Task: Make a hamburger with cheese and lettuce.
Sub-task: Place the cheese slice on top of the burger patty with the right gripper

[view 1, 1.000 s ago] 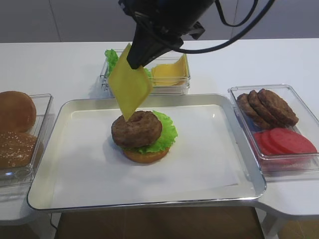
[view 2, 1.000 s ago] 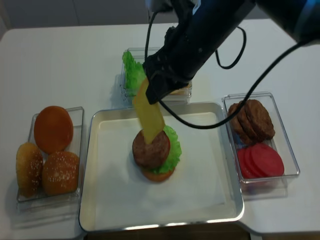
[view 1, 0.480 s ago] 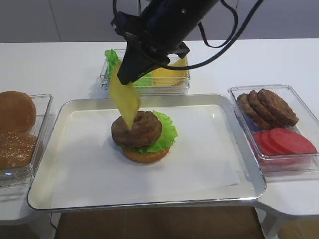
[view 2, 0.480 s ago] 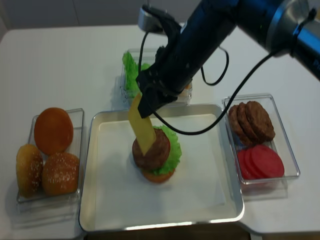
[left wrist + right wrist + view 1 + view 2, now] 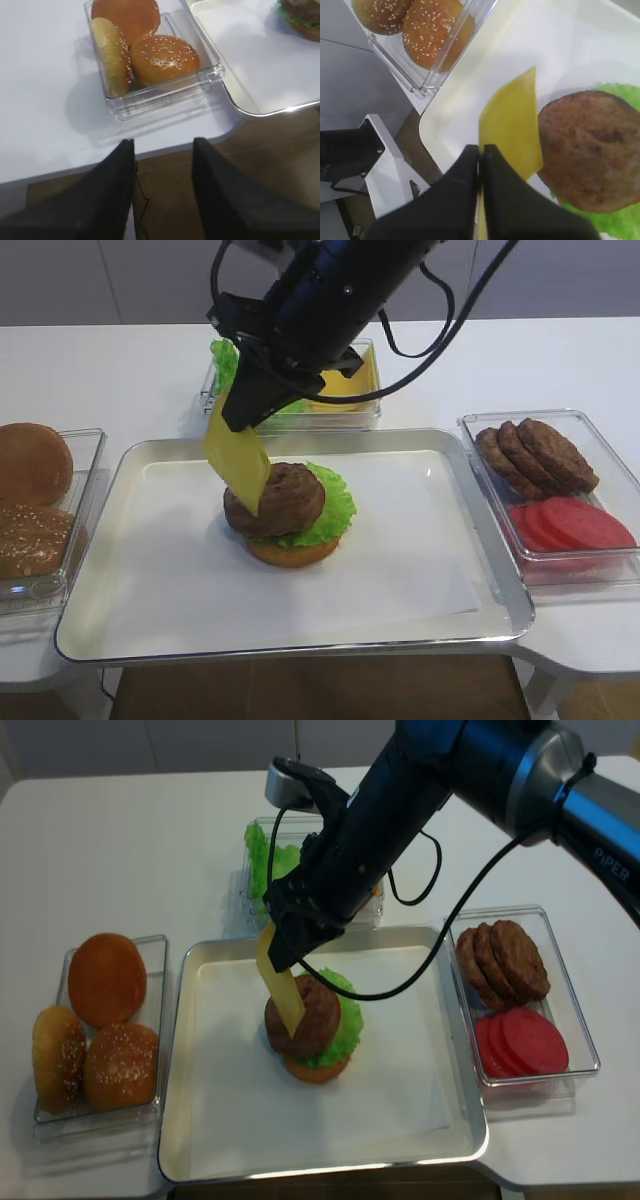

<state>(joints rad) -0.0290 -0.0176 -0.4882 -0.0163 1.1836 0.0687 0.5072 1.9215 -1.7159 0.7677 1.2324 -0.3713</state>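
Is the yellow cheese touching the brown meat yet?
Cannot tell. In three views the cheese, held by the right gripper, overlaps the hamburger patty's edge; no plain gap or contact shows.

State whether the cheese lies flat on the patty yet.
Not flat: the cheese hangs pinched in the right gripper, its lower corner at the patty.

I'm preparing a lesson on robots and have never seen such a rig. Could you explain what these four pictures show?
It is a two-armed robot at a table. Two pictures look down from above; two come from cameras on the wrists. The right pincer is shut on the cheese, a yellow slice hanging beside the hamburger on the metal tray. The left pincer is open and empty, near the box of buns. Other boxes hold spare patties, red slices and the lettuce.
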